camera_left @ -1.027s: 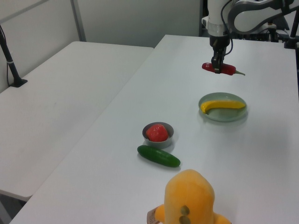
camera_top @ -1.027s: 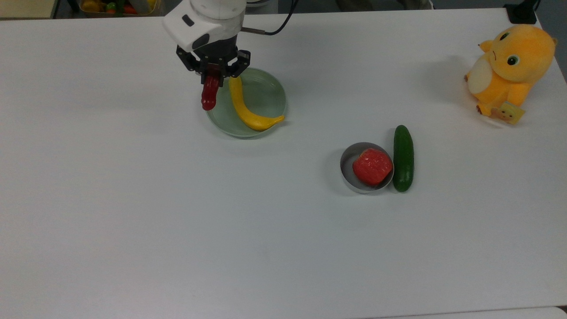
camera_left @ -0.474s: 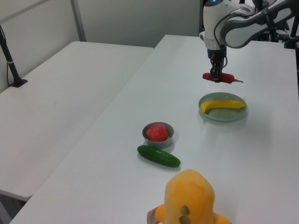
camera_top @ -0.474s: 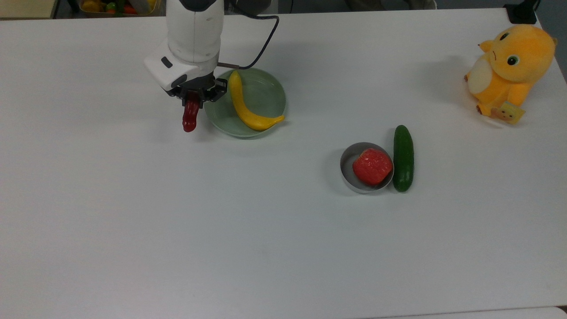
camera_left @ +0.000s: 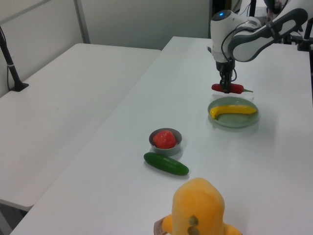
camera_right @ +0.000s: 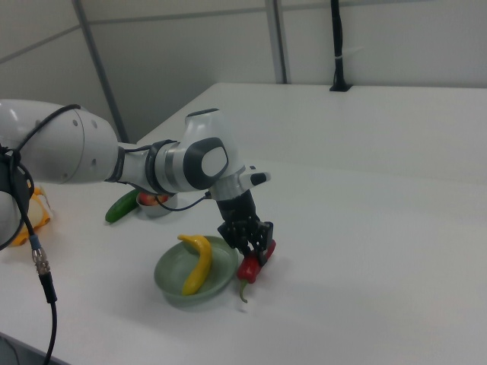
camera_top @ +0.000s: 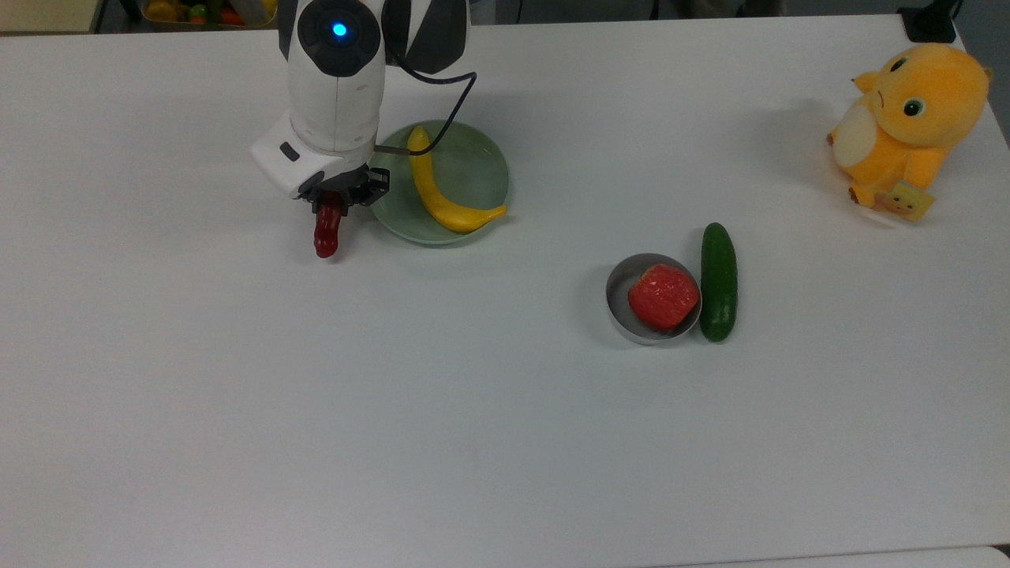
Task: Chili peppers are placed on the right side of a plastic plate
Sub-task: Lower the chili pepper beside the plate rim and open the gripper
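Note:
My gripper (camera_top: 335,197) (camera_left: 226,88) (camera_right: 255,255) is shut on the dark red chili pepper (camera_top: 326,233) (camera_left: 233,88) (camera_right: 249,268), which hangs level just above the table. It sits beside the pale green plastic plate (camera_top: 473,170) (camera_left: 235,120) (camera_right: 173,277), off the plate's rim on the top view's left and on the right view's right. The chili's green stem (camera_right: 243,290) curves down toward the table. A yellow banana (camera_top: 434,193) (camera_left: 232,111) (camera_right: 196,262) lies in the plate.
A small metal bowl (camera_top: 623,288) (camera_left: 176,137) holds a round red fruit (camera_top: 663,296) (camera_left: 164,139). A green cucumber (camera_top: 718,281) (camera_left: 166,164) (camera_right: 121,206) lies next to it. An orange plush toy (camera_top: 907,118) (camera_left: 198,205) sits at the top view's right edge.
The gripper has carried the chili from over the plate's edge toward the top view's left and lowered it close to the table beside the plate.

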